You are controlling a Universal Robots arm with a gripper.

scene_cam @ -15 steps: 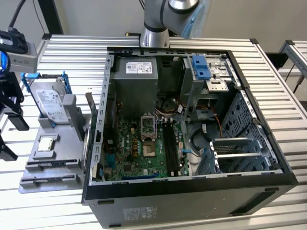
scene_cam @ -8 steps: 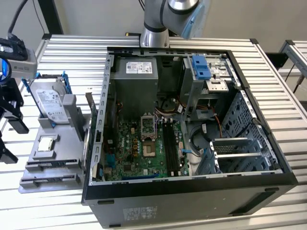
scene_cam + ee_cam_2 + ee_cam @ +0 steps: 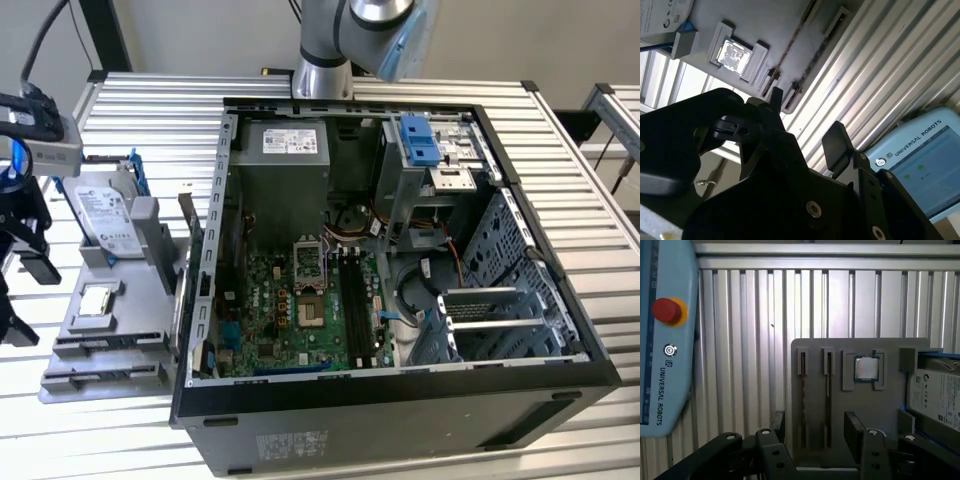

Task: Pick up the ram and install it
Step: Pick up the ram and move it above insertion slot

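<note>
Thin ram (image 3: 828, 400) edge-on in slotted matte grey tray (image 3: 885, 405)

You are in a robotics lab or workshop: the arm (image 3: 325, 55) stands at a ribbed aluminium table (image 3: 150, 110) carrying an opened computer case (image 3: 400, 425) and a grey parts tray (image 3: 100, 350). The first wrist view catches a control tablet (image 3: 665, 365) with a red stop button (image 3: 666, 310).

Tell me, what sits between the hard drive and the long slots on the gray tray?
A square silver chip, seen in the first wrist view.
</note>
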